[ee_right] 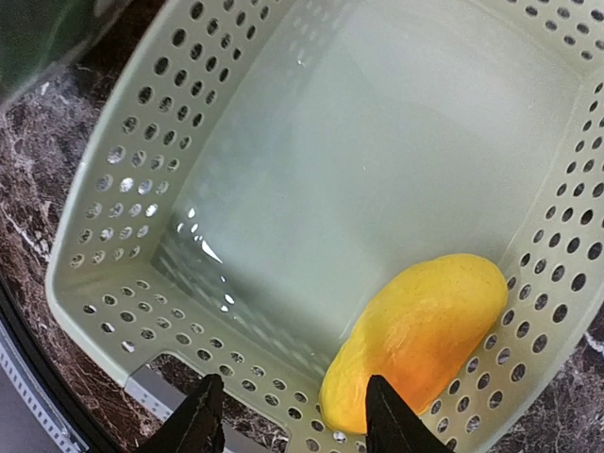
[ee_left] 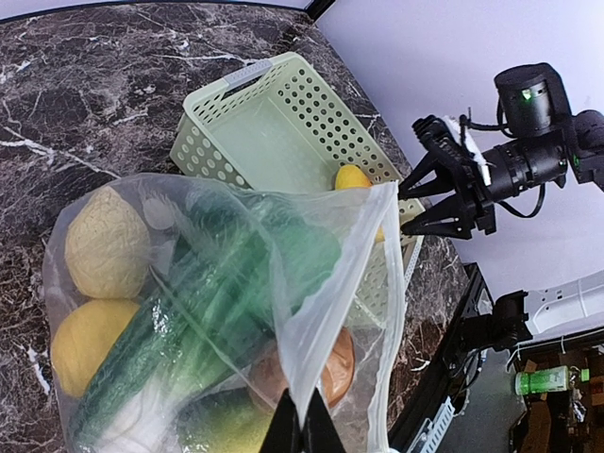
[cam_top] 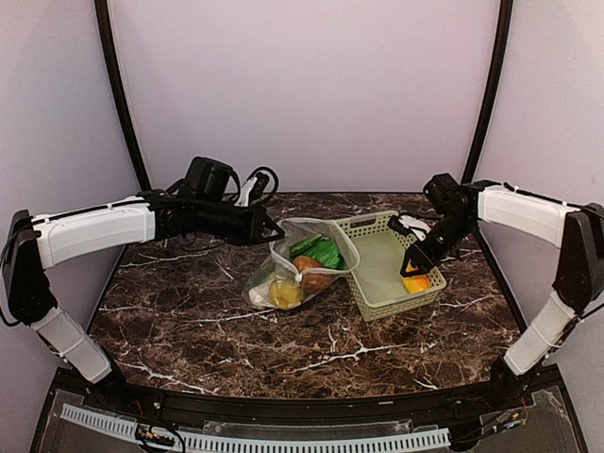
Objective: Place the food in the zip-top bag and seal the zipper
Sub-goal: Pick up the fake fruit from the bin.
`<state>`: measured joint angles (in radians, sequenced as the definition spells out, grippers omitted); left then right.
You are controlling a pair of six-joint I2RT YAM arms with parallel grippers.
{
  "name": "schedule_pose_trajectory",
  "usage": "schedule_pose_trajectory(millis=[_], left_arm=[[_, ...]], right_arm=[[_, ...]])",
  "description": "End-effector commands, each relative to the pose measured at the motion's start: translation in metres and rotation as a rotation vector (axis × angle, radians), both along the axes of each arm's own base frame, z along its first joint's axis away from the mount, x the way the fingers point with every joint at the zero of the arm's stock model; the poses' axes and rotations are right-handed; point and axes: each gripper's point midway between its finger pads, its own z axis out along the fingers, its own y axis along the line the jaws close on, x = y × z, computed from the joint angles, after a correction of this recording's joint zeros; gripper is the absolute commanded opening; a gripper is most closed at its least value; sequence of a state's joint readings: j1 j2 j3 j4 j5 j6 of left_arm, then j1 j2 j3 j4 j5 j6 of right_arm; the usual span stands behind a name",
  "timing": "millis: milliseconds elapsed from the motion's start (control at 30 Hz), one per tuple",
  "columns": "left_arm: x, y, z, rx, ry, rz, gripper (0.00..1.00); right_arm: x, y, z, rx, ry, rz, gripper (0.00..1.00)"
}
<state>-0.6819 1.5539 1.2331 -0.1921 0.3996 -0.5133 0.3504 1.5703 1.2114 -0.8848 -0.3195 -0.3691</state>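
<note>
- The zip-top bag (ee_left: 330, 255) is being gripped at its mouth edge by the left jaws, which are pressed together on the clear dotted film.
- The bag is lying on the counter (cam_top: 283, 349), spreading away from the left jaws toward the right jaws.
- Several pieces of food are being seen through the film just beyond the left jaws, including a green cabbage (ee_left: 217, 302), a pale round piece (ee_left: 104, 245), a yellow piece (ee_left: 90, 344) and an orange-brown piece (ee_left: 332, 368).
- The zipper (cam_top: 311, 221) is being held open; the mouth is gaping on the side facing the right jaws.
- The right jaws are being held apart, tips down, over the light green basket (cam_top: 377, 293).
- One fingertip (ee_right: 203, 420) is showing at the basket's near wall, with its partner across the gap.
- A yellow-orange piece (ee_right: 420, 340) is lying on the basket floor, just ahead of the right jaws and offset toward one fingertip. Whether that tip is touching it cannot be told.
- The basket is being seen between the two sets of jaws, just beside the bag's mouth.
</note>
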Motion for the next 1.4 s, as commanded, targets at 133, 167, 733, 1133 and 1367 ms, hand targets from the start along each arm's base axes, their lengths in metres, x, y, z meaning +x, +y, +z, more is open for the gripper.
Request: schedule_pose_trajectory(millis=[133, 167, 733, 1133, 1367], left_arm=[[-0.002, 0.003, 0.006, 0.004, -0.001, 0.012, 0.01], [-0.001, 0.004, 0.005, 0.006, 0.0, 0.016, 0.01], [-0.003, 0.003, -0.001, 0.004, 0.013, 0.012, 0.01], [-0.004, 0.0, -0.001, -0.006, 0.025, 0.001, 0.01], [-0.005, 0.001, -0.009, 0.005, 0.039, -0.002, 0.01]], right_arm=[[0.007, -0.018, -0.037, -0.129, 0.112, -0.087, 0.51], [0.008, -0.019, -0.039, -0.141, 0.117, -0.092, 0.52], [0.018, -0.031, -0.023, -0.195, 0.041, -0.113, 0.52], [0.023, -0.039, -0.042, -0.262, 0.052, -0.117, 0.51], [0.033, -0.048, -0.052, -0.323, 0.028, -0.128, 0.51]])
